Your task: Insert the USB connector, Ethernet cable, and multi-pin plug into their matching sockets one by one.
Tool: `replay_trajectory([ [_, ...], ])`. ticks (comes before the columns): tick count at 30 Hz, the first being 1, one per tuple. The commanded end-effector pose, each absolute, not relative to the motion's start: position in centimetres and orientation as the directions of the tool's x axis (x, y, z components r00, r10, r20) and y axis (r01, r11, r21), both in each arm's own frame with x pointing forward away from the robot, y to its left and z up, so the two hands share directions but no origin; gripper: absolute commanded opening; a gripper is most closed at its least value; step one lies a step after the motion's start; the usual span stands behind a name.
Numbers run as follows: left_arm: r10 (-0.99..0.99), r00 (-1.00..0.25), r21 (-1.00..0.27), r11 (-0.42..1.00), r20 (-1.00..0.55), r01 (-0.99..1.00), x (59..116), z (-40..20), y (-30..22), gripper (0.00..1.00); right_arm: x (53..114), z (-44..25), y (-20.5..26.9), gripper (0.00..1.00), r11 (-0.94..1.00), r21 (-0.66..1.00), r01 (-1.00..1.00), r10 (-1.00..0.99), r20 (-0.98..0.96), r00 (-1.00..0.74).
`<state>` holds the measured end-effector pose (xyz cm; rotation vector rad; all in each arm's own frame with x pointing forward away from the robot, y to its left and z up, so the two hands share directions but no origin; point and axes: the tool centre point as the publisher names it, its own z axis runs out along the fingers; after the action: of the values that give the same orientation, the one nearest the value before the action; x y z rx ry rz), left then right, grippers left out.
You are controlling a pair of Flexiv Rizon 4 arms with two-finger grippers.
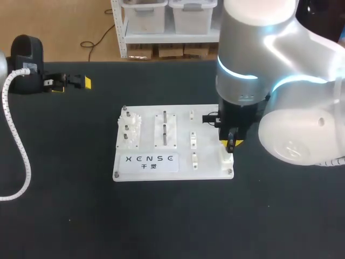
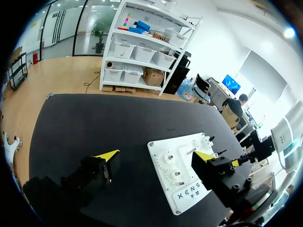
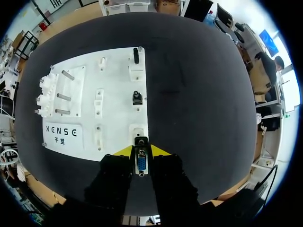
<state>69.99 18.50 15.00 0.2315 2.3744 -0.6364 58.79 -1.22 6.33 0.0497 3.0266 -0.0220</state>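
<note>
Our right gripper (image 3: 141, 153) is clamped on the multi-pin plug (image 3: 141, 164), one finger pressing each side, the plug's blue face showing. It hangs over the near right corner of the white board (image 1: 145, 162). The white socket (image 3: 138, 131) lies just ahead of the fingers, beside the board's right edge. The black table (image 1: 172, 216) spreads wide beyond that edge and in front. Our left gripper (image 1: 73, 85) sits well apart, near the table's far left edge, fingers spread wide, holding nothing.

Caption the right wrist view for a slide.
Right hand holds the multi-pin plug just short of a socket on the white board.
</note>
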Motion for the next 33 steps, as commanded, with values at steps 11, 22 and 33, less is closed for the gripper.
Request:
replay_trajectory([
  [11,0.0,-0.767,-0.383,0.866,-0.642,0.321,69.99,15.0,18.5,1.0,58.71,6.4,-1.16,0.0,0.999,-0.001,0.035,0.034,-0.131,-0.991],
  [22,0.0,-0.767,-0.383,0.866,-0.642,0.321,69.99,15.0,18.5,1.0,58.82,6.13,-1.07,0.0,0.999,-0.007,0.039,0.038,-0.131,-0.991],
  [33,0.0,-0.767,-0.383,0.866,-0.642,0.321,69.99,15.0,18.5,1.0,58.85,6.0,-0.97,0.0,0.999,-0.008,0.039,0.038,-0.13,-0.991],
])
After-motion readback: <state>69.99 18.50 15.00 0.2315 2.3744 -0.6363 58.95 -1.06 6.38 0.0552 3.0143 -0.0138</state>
